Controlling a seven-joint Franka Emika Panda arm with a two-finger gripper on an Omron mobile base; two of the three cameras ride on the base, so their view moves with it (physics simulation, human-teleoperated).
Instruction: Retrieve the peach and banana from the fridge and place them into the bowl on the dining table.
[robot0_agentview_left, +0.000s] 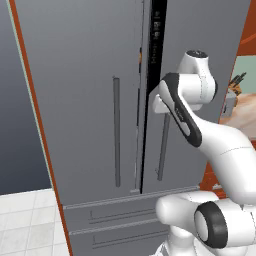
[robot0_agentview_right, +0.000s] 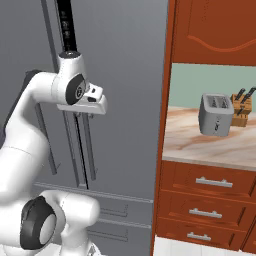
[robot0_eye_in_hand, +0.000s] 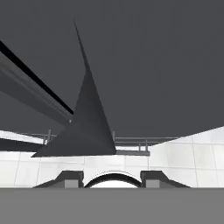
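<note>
Your gripper (robot0_eye_in_hand: 113, 178) is up against the grey fridge (robot0_agentview_left: 90, 115), at the handle (robot0_agentview_left: 163, 145) of the right door, which is shut, with a dark panel beside the left door. The fingers stand open and do not grip the handle. A toaster (robot0_agentview_right: 216, 115) sits on the counter (robot0_agentview_right: 210, 142) to the right.

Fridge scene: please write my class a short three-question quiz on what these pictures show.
1. True or false: both doors of the fridge are fully shut.
2. What stands beside the toaster on the counter? A knife block; B kettle; C bowl.
3. Which fridge door's handle is the gripper at?
Key: 1 true, no open gap shows between the doors; 2 A; 3 the right door's handle.
</note>
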